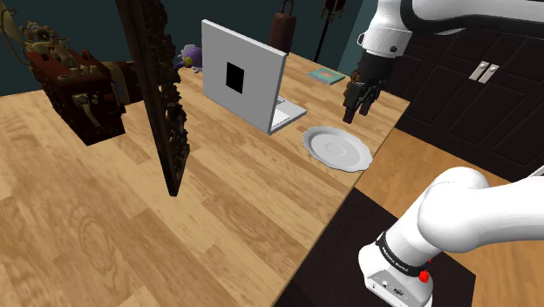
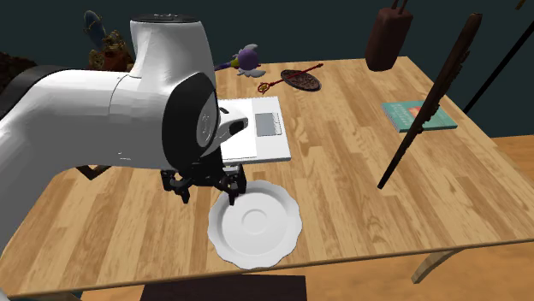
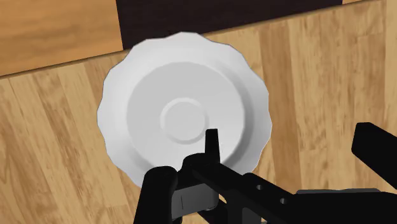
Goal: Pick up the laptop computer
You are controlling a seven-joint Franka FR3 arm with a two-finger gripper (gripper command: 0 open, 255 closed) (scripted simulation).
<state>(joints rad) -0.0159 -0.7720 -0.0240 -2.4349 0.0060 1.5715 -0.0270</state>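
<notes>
The laptop (image 1: 245, 77) stands open on the wooden table, its white lid with a black square turned toward the shoulder camera and its base (image 2: 259, 128) lying flat behind. My gripper (image 1: 356, 108) hangs above the table, off the laptop's base toward the shoulder view's right and apart from it. It hovers over the edge of a white scalloped plate (image 3: 181, 114). In the second exterior view my arm hides much of the laptop and the gripper (image 2: 210, 186) sits at the plate's (image 2: 255, 224) far left rim. The fingers (image 3: 213, 143) stand apart, open, with nothing between them.
A tall dark carved panel (image 1: 161, 96) stands upright on the table beside the laptop. Further along is a dark red ornate chest (image 1: 74, 83). A teal book (image 2: 419, 115), a purple toy (image 2: 248, 58) and a red racket (image 2: 299, 79) lie near the far side. The table edge (image 1: 366, 179) runs by the plate.
</notes>
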